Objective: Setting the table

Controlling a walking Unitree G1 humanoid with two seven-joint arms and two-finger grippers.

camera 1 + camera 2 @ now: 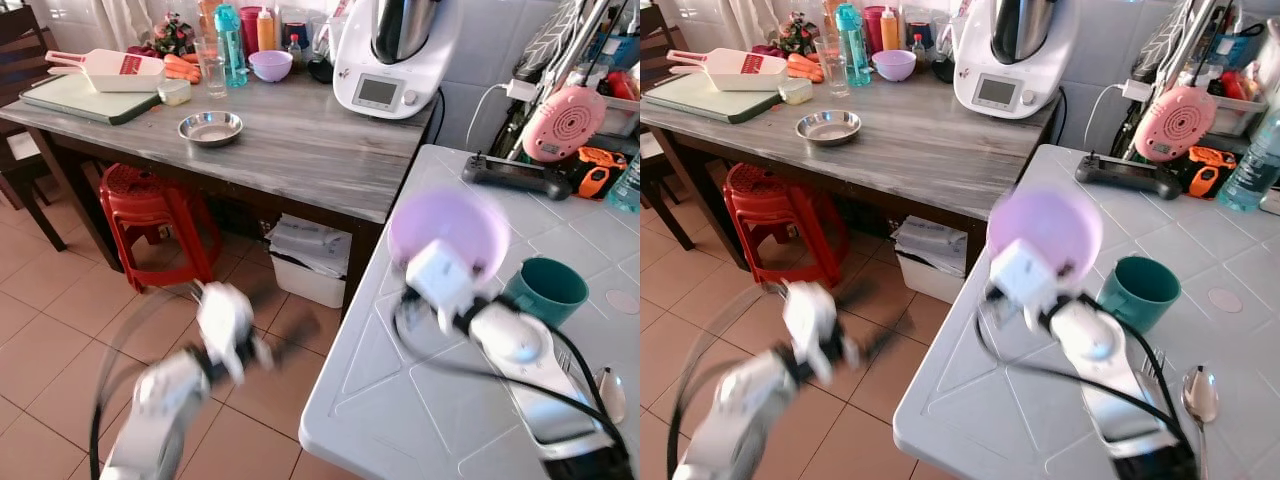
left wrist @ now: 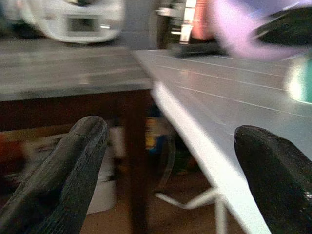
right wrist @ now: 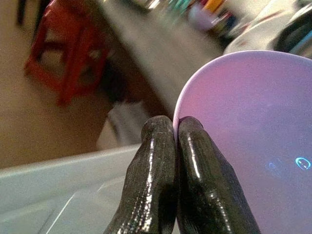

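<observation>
Purple bowl (image 3: 253,146) rim, pinched by right gripper (image 3: 176,134)

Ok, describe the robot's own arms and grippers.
Both arms are silver-white with rounded joints and black cables looping alongside. The right gripper has two long, glossy black fingers; the left gripper has matte, rounded black fingers. A boxy white wrist block sits behind the right gripper.
</observation>
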